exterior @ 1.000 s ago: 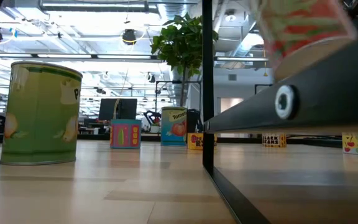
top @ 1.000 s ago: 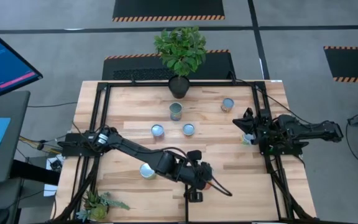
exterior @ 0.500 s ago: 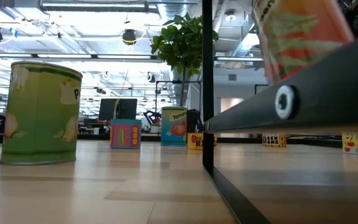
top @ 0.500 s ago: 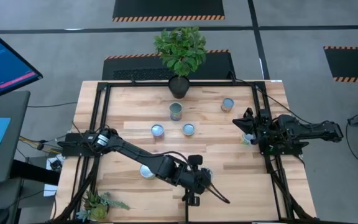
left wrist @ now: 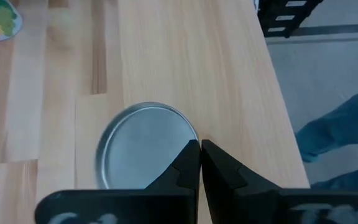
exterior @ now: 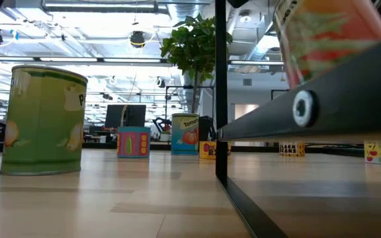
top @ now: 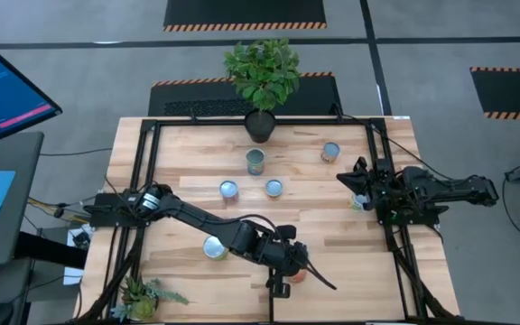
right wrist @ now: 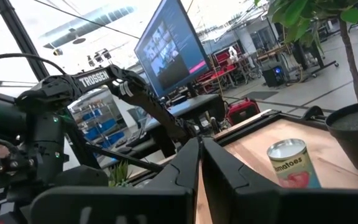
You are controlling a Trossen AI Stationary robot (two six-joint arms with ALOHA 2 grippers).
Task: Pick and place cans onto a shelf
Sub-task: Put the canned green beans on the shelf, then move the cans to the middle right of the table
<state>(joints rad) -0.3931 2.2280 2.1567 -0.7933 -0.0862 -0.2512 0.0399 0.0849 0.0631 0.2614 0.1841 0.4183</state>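
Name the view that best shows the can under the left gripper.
The left wrist view: the can's silvery lid sits just beyond the shut jaws of the left gripper. The high view mostly hides it under the arm; the low view shows its blurred orange-green side.

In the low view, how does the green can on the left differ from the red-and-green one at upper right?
The green can stands upright on the tabletop; the red-and-green can leans. The green can shows whole; the red-and-green can's base is hidden behind a black bar. Both are labelled cans.
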